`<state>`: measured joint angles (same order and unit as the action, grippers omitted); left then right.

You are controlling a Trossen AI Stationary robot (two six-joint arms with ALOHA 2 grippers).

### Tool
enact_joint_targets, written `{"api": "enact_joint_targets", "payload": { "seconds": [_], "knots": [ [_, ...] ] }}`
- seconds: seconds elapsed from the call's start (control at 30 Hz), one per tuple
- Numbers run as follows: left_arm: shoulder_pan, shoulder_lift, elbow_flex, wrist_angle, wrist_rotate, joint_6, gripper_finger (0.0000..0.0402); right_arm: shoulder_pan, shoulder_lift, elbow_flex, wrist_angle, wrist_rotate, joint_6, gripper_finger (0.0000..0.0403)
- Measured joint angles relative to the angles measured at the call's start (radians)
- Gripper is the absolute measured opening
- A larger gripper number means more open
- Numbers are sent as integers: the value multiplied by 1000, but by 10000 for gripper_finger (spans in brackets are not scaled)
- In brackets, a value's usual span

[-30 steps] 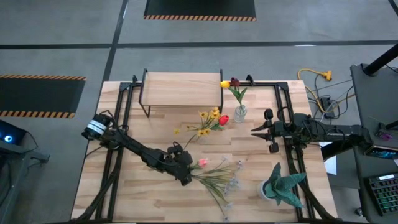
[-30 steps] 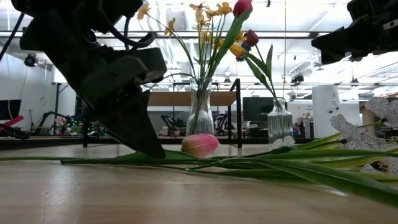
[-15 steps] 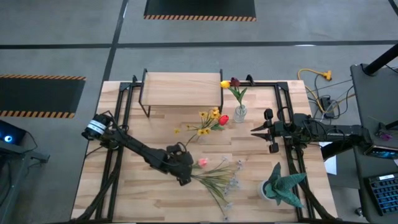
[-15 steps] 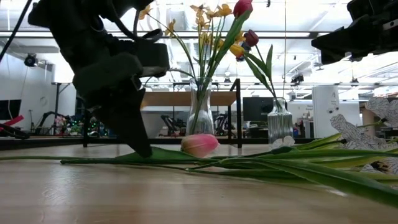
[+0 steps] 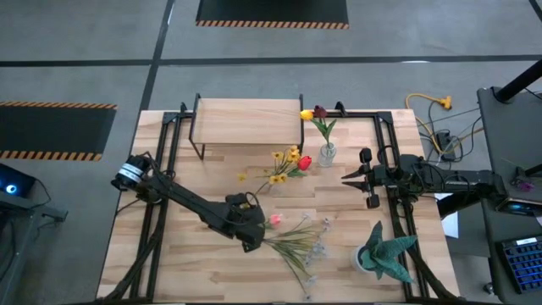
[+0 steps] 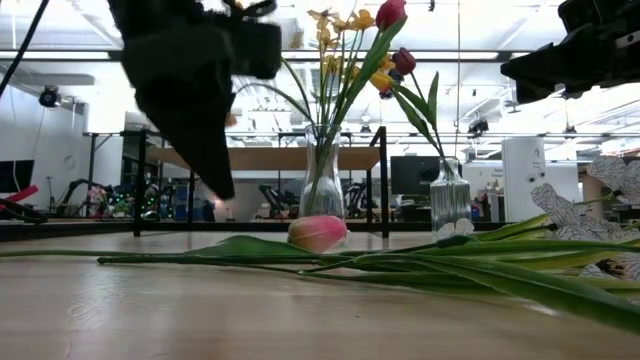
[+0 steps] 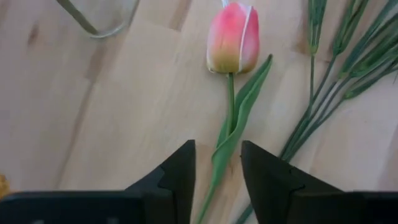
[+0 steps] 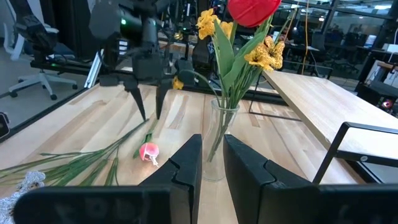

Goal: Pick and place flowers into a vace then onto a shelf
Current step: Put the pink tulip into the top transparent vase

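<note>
A pink tulip (image 5: 275, 220) lies flat on the table beside a loose bundle of green stems (image 5: 296, 241). My left gripper (image 5: 247, 230) hangs open above the tulip's stem (image 7: 231, 102). Its fingertips (image 6: 222, 188) are clear of the table, and in the left wrist view they stand to either side of the leaf. One glass vase (image 8: 217, 146) holds a red tulip and yellow flowers (image 5: 288, 163). A second vase (image 5: 327, 153) holds a yellow and a maroon bloom. The shelf (image 5: 248, 123) stands at the far edge. My right gripper (image 5: 345, 178) waits, shut, raised at the right.
A teal spiky potted plant (image 5: 385, 254) stands near the table's right front corner. Black frame rails (image 5: 169, 144) run along both sides of the table. Bare wood lies in front of the left arm (image 5: 169, 263).
My left gripper has risen straight up from the table beside the tulip's stem and now hangs clear above it, fingers apart. The tulip and stems still lie on the table.
</note>
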<state>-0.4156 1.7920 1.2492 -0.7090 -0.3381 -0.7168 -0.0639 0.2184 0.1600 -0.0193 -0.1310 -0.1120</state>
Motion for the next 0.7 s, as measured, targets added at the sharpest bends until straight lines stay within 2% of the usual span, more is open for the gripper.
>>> {"api": "enact_joint_targets", "payload": {
  "seconds": [0.13,0.23,0.4,0.5,0.7],
  "knots": [
    [1,-7,63,-123,6,-76,161,0,0,0,0,0,9,57],
    [12,-14,82,-212,74,-201,209,0,0,0,0,0,13,57],
    [11,-26,64,-239,137,-251,276,0,0,0,0,0,15,57],
    [10,-27,64,-274,177,-245,294,0,1,0,0,0,16,57],
    [10,-30,63,-372,257,-253,297,0,1,0,-1,0,26,57]
  ]
}}
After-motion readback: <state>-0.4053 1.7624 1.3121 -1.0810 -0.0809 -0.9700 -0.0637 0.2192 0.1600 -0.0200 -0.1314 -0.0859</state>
